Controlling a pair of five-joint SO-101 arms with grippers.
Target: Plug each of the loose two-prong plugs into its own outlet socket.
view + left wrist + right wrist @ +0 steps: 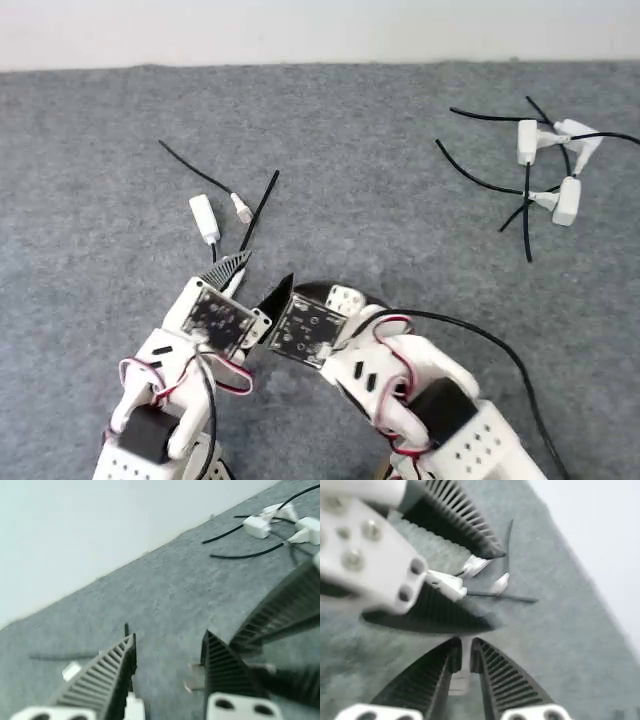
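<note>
A white outlet socket (204, 218) and a small white plug (241, 208) with black cords lie on the grey carpet just beyond my two grippers. My left gripper (234, 271) (169, 636) hovers open right in front of them. Beside it, my right gripper (291, 290) (465, 647) is nearly closed on a pale two-prong plug (194, 677), whose prongs stick out next to the left gripper's finger. Far off to the right lies a tangle of white sockets and plugs (548, 165) (280, 520) with black cords.
The grey carpet (380, 200) stretches bare between the near pair and the far cluster. A pale wall (320, 30) borders the carpet's far edge. Both arms crowd together at the near edge, with their wiring trailing to the right.
</note>
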